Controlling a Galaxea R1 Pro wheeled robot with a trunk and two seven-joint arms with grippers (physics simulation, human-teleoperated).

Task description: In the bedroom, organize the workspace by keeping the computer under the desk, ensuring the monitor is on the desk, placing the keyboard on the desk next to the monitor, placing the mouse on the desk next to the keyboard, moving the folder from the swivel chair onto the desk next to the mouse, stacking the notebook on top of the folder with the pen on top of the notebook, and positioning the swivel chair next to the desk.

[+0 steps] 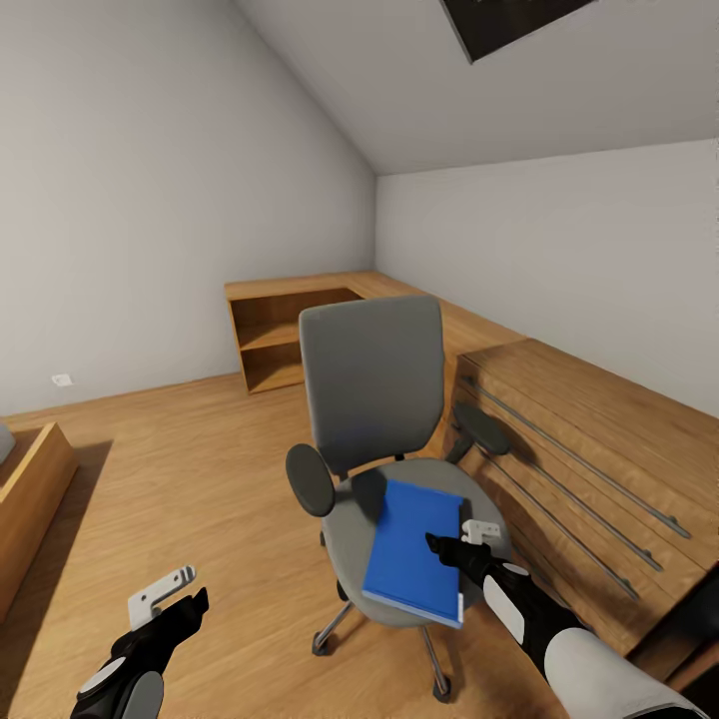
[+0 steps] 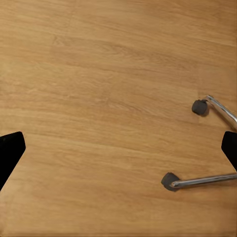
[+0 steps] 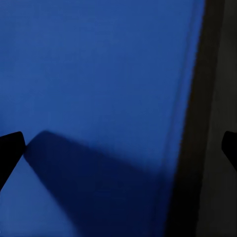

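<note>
The flat bright blue rectangular folder (image 1: 414, 551) lies on the grey padded seat of the swivel chair (image 1: 371, 389), with its near edge past the seat front. The right gripper (image 1: 454, 544) is at the folder's right edge; its fingers (image 3: 11, 148) are spread wide, one above the blue cover, and hold nothing. The left gripper (image 1: 175, 597) hangs over the light wood floor (image 2: 108, 89), fingers wide apart and empty, near the chair's chrome legs (image 2: 202, 180).
</note>
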